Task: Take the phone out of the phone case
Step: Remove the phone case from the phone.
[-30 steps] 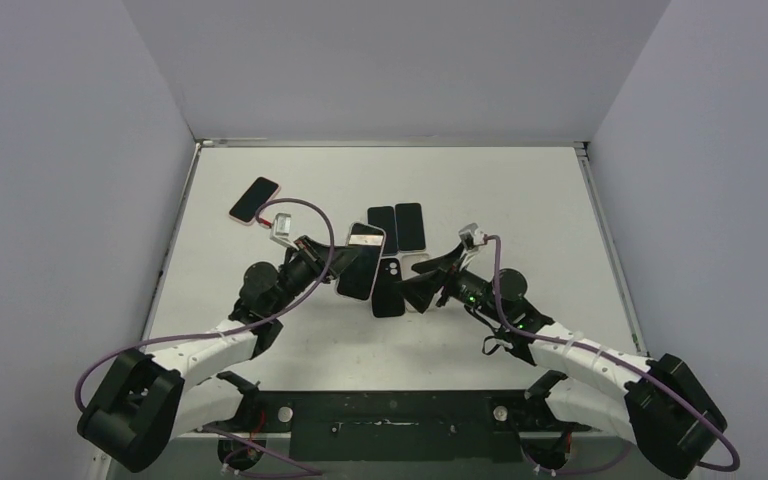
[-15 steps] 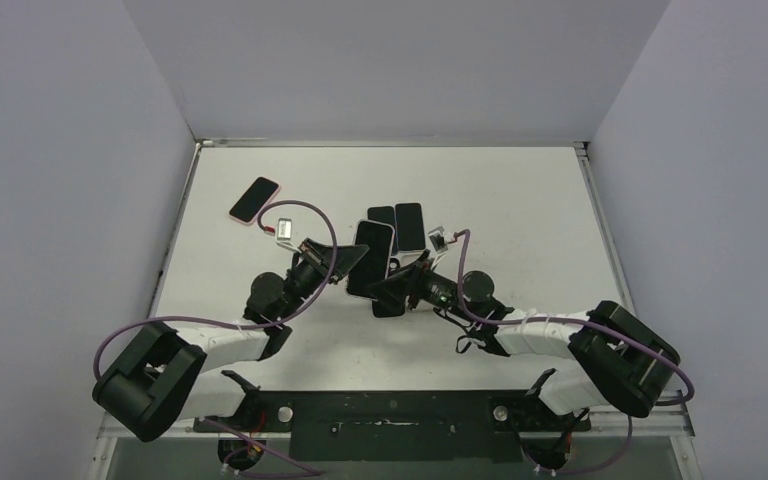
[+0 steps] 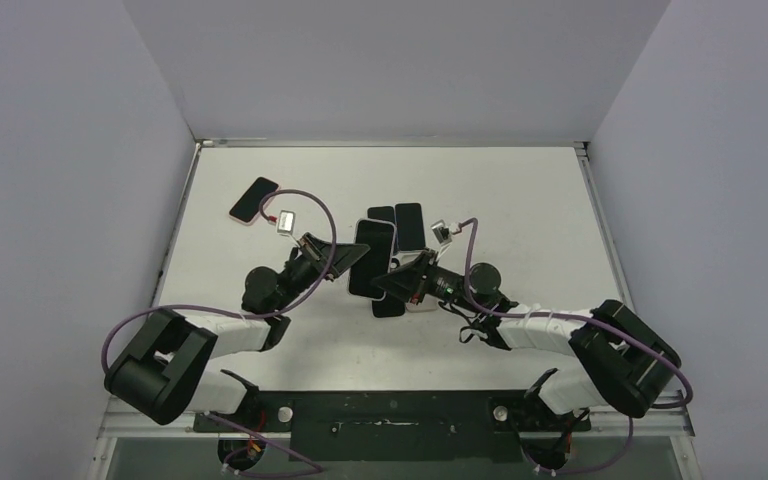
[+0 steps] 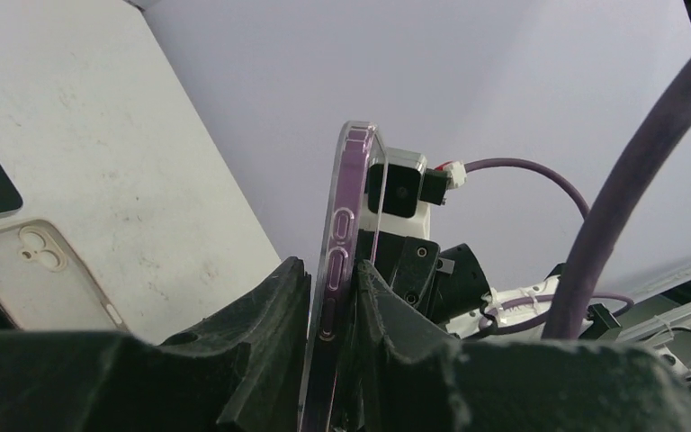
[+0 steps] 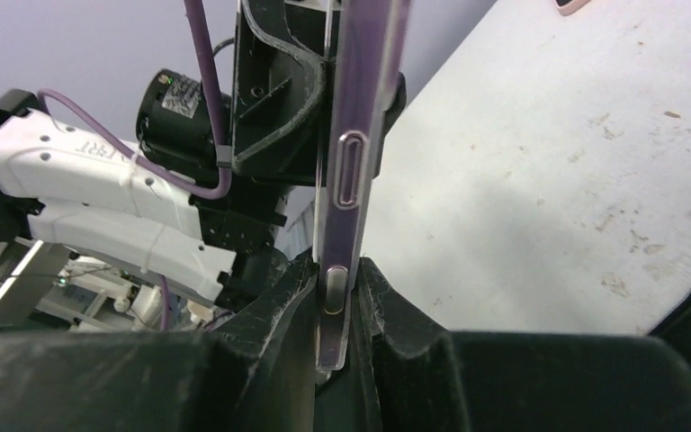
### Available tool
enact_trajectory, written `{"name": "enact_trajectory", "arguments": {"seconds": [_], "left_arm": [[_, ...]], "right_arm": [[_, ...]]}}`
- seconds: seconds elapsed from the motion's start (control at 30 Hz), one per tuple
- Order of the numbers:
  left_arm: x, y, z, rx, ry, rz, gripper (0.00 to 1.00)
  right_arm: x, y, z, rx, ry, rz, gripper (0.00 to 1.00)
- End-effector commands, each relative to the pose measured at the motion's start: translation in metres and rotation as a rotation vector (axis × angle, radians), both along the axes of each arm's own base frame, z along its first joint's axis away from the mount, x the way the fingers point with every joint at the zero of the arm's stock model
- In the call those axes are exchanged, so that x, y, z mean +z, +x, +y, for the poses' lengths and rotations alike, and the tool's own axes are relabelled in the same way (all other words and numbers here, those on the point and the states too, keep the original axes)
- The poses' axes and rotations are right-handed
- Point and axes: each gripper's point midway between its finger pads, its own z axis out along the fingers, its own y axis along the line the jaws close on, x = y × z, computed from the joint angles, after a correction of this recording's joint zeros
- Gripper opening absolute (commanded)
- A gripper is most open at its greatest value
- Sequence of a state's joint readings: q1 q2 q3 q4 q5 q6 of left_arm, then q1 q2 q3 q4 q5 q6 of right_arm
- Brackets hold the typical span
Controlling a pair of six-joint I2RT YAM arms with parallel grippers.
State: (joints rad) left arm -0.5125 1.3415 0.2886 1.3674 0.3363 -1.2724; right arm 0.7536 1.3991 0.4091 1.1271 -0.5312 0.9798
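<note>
Grey walls box in a white table, and we're watching the action just above its middle. The phone is up off the surface, dark screen facing the overhead camera, and it sits fully inside its clear phone case. Nothing has popped free that we can see.

The left gripper is pinched narrow on one long edge, with a finger on each face of the case in its wrist view. The right gripper has clamped onto the opposite edge; in its own camera the pads sit tight on either side of the purple side rail, just below the buttons. So both tools have hold of the same cased phone.

Down on the table we see an empty clear case, a pink-rimmed phone far left, and two dark phones behind the arms.

We'd call this the start of the peel: grip set, separation not yet begun. Both pinches seem to squeeze case and phone together, so a straight pull likely won't part them. We reckon one gripper must anchor while the other flexes the case lip off a corner, gently, or the phone could drop.
</note>
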Motion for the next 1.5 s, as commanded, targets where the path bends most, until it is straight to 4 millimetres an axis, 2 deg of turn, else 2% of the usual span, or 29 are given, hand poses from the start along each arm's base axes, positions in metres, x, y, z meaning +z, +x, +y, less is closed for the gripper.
{"name": "enact_trajectory", "arguments": {"seconds": [0.0, 0.13, 0.3, 0.37, 0.47, 0.53, 0.73, 0.83, 0.93, 1.17, 1.37, 1.47], "left_arm": [[0.014, -0.007, -0.011, -0.12, 0.018, -0.069, 0.26], [0.017, -0.016, -0.019, -0.199, 0.041, -0.109, 0.32], [0.022, -0.026, -0.024, -0.265, 0.059, -0.156, 0.3], [0.023, -0.029, -0.026, -0.284, 0.062, -0.162, 0.22], [0.026, -0.031, -0.023, -0.281, 0.042, -0.161, 0.03], [0.028, -0.03, -0.021, -0.269, 0.023, -0.152, 0.0], [0.031, -0.023, -0.012, -0.207, -0.047, -0.07, 0.0], [0.031, -0.02, -0.009, -0.189, -0.078, -0.028, 0.0], [0.032, -0.02, -0.009, -0.193, -0.091, -0.012, 0.0], [0.03, -0.019, -0.01, -0.197, -0.09, 0.01, 0.0], [0.03, -0.021, -0.012, -0.219, -0.094, 0.024, 0.0], [0.03, -0.02, -0.013, -0.227, -0.099, 0.041, 0.0]], "right_arm": [[0.039, -0.007, -0.006, 0.07, 0.015, -0.195, 0.0], [0.039, -0.005, -0.012, 0.078, -0.039, -0.202, 0.0], [0.04, -0.004, -0.011, 0.102, -0.086, -0.211, 0.0], [0.04, -0.003, -0.01, 0.105, -0.091, -0.213, 0.0], [0.039, -0.001, -0.011, 0.091, -0.094, -0.222, 0.0], [0.038, -0.001, -0.013, 0.082, -0.095, -0.233, 0.0], [0.033, -0.01, -0.022, 0.066, -0.1, -0.278, 0.28], [0.027, -0.018, -0.025, 0.087, -0.11, -0.302, 0.36], [0.021, -0.023, -0.027, 0.105, -0.125, -0.327, 0.39], [0.022, -0.03, -0.027, 0.142, -0.126, -0.378, 0.38], [0.024, -0.035, -0.025, 0.182, -0.12, -0.417, 0.2], [0.022, -0.041, -0.024, 0.225, -0.124, -0.472, 0.15]]}}
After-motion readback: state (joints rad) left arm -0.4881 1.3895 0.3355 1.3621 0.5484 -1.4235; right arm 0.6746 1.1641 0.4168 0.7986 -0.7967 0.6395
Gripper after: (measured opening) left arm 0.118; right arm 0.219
